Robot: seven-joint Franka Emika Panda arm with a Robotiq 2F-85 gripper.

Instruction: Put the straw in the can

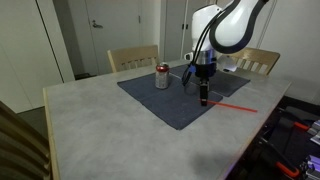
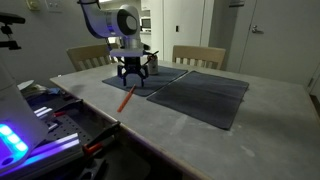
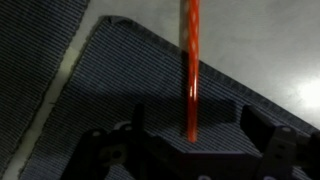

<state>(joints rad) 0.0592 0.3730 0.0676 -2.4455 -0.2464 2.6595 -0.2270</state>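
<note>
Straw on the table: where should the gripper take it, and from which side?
Probably near the end resting on the mat, coming from straight above and closing across its width. The straw lies flat and is very thin, so only a top-down pinch seems workable. In the wrist view the open gripper straddles that end.

White rounded arm (image 1: 208, 22), seemingly dark joints, black end effector (image 1: 203, 99)
</note>
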